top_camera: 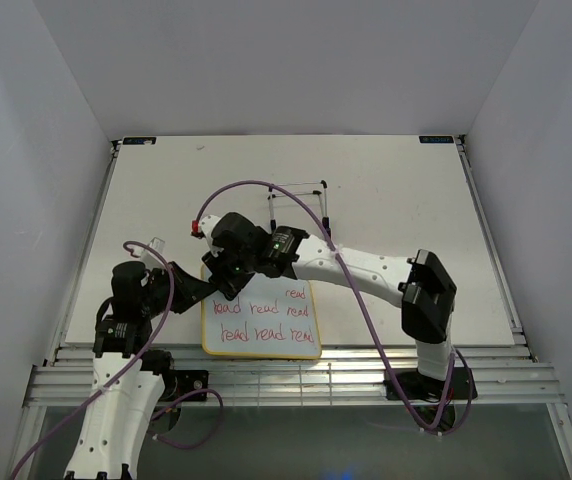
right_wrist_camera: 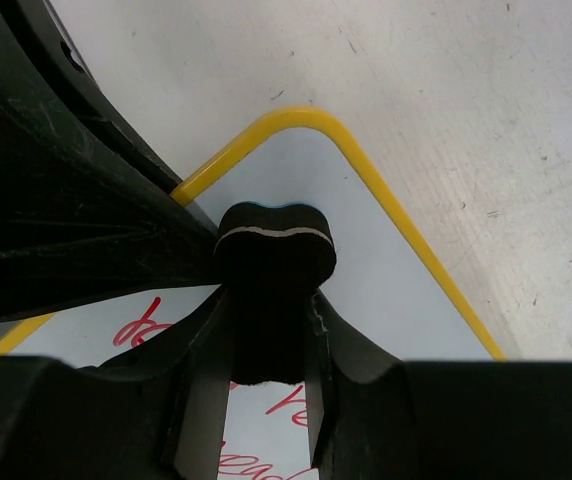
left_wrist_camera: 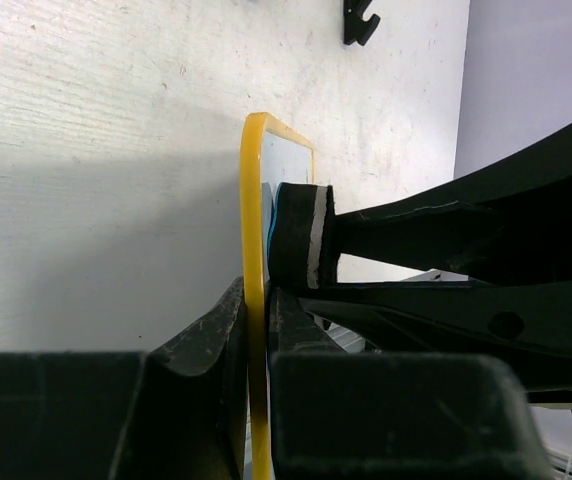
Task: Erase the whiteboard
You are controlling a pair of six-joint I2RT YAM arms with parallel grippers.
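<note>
Eraser (right_wrist_camera: 274, 245) held at the whiteboard's (top_camera: 263, 322) far-left corner

The board sits at the table's (top_camera: 396, 200) near edge, with red words on its face. The left gripper (top_camera: 198, 285) is clamped on the board's left frame edge. The right gripper (top_camera: 228, 268) is closed on the black eraser, set against the board's face.

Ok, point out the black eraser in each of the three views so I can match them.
Right wrist: eraser at centre, held in the right gripper, on the whiteboard's white face.
Left wrist: centre, against the board face beside its yellow edge.
Top external: not clearly seen; the right gripper covers it at the board's far left corner.
Shared landmark: the board's rounded yellow frame corner.
</note>
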